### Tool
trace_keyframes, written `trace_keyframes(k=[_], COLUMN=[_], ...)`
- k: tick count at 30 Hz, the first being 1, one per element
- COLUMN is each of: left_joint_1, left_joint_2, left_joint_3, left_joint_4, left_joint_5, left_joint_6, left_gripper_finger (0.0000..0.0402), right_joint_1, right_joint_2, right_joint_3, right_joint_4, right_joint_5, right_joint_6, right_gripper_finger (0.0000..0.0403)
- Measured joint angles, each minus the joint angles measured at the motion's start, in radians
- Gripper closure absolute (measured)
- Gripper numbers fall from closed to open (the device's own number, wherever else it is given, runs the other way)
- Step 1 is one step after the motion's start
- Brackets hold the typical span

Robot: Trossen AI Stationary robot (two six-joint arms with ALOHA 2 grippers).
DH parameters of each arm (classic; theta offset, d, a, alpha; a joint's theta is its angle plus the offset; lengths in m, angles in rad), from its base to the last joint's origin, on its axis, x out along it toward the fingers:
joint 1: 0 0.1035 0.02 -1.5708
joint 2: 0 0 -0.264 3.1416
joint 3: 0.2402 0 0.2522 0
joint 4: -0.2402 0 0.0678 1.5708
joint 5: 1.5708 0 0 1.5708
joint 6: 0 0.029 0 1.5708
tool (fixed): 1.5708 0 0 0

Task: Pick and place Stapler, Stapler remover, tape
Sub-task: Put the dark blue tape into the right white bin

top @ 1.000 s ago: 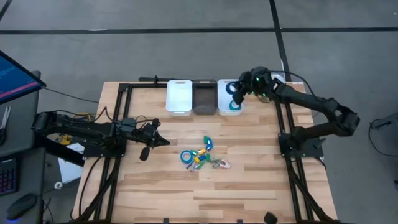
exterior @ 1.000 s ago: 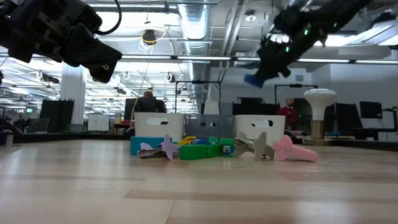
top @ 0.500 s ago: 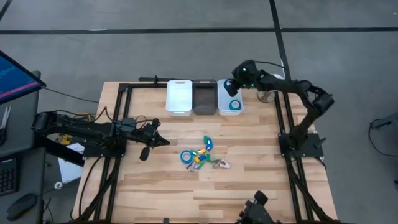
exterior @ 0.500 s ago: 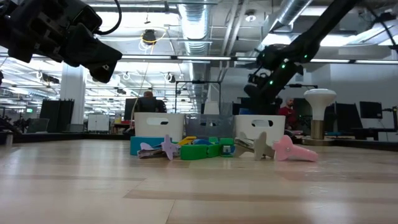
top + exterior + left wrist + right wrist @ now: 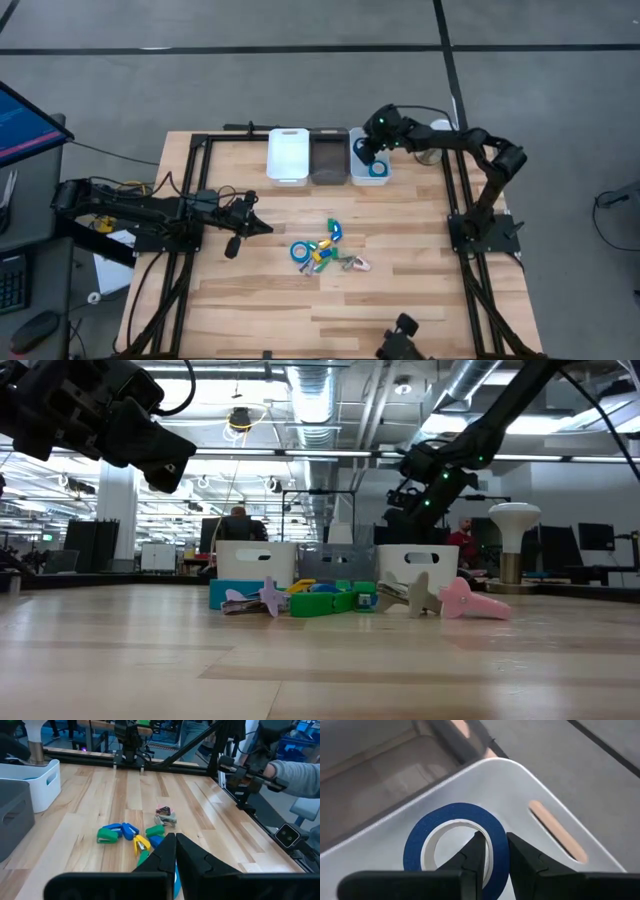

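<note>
Right, right gripper (image 5: 368, 150) is over the white bin (image 5: 354, 172) at the table's far edge, rightmost of the three bins. In the right wrist view its fingers (image 5: 476, 854) are narrow, with one side of a blue tape roll (image 5: 456, 844) between them; roll looks gripped, though it may already be resting on the bin floor, hard to tell. High view shows a tape ring (image 5: 377, 169) lying flat in that bin, hole up, just beside the gripper.

Next tape roll (image 5: 298, 251) lies flat at the left end of the pile mid-table, well apart from the right gripper. Left gripper (image 5: 232, 243) is nearer, the roll lying off to its right. Its fingers are nearly shut, nothing in them.

Green, yellow and pink pieces (image 5: 335, 256) crowd that roll's right side.

No readable labels or writing anywhere.
</note>
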Motion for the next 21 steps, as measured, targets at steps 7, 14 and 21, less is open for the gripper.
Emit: trace_keyframes(k=[7, 14, 21], left_joint_1=[0.000, 0.000, 0.000], left_joint_2=[0.000, 0.000, 0.000], left_joint_3=[0.000, 0.000, 0.000], left_joint_4=[0.000, 0.000, 0.000], left_joint_5=[0.000, 0.000, 0.000], left_joint_6=[0.000, 0.000, 0.000], left_gripper_finger=[0.0398, 0.0398, 0.0398], right_joint_1=[0.005, 0.008, 0.023], right_joint_2=[0.000, 0.000, 0.032], right_joint_3=[0.000, -0.008, -0.014], right_joint_4=[-0.027, -0.035, -0.038], right_joint_5=[0.002, 0.003, 0.082], right_joint_6=[0.000, 0.019, 0.049], right_gripper_finger=[0.0343, 0.0343, 0.0343])
